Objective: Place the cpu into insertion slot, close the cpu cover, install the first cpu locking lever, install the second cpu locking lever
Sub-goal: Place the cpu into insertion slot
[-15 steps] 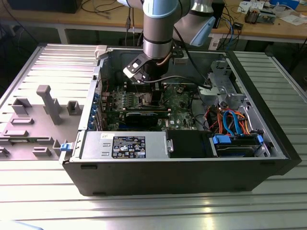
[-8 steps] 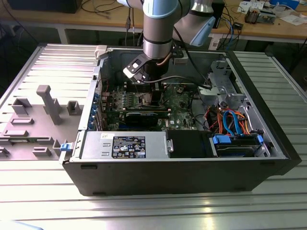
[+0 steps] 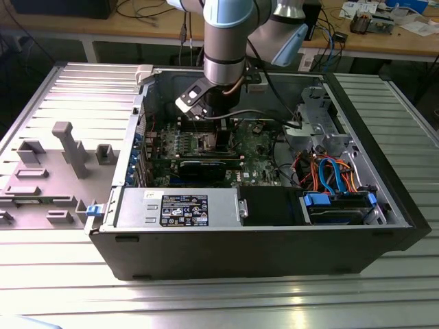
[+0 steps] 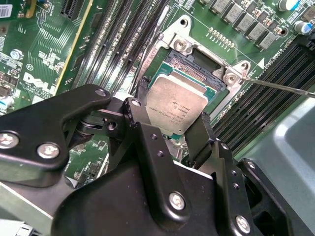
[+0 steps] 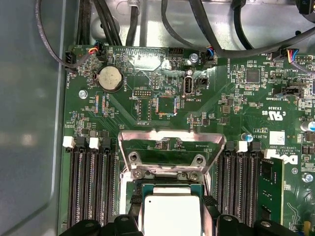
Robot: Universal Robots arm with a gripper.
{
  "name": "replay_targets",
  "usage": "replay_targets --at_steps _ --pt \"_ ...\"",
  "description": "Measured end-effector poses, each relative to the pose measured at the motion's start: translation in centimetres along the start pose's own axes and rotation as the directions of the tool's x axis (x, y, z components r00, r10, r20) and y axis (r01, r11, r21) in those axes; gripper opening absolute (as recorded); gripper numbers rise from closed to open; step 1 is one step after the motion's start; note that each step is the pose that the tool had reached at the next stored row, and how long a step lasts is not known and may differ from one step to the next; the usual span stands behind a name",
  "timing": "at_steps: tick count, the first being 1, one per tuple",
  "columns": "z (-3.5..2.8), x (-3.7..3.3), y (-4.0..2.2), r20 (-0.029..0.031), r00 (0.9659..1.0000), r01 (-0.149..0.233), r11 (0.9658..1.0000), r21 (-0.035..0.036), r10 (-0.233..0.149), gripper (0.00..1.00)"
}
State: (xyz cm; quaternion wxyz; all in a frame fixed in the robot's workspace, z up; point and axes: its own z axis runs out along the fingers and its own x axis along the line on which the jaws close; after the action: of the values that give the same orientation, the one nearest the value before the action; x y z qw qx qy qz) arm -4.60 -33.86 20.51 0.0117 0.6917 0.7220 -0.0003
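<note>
first wrist view: cpu cut off

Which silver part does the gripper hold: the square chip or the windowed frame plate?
The flat square silver-grey cpu, clamped by the black gripper; the windowed silver cpu cover stands open, untouched.

Tight quarters around the insertion slot. The gripper hangs over it with the cpu clamped between its fingers. Memory slots flank the socket on both sides. The raised cpu cover stands at one edge, and a thin locking lever juts out alongside. In the exterior view, the long black card lies near the arm. Cables crowd the exterior view's right. The case is open on top, and the arm reaches in through that opening.
</note>
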Motion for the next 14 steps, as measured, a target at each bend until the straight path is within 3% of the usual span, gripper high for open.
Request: replay_targets --at_steps 14 --pt "0.49 0.26 -0.25 0.0005 0.9996 -0.028 0.9996 0.0004 0.028 0.55"
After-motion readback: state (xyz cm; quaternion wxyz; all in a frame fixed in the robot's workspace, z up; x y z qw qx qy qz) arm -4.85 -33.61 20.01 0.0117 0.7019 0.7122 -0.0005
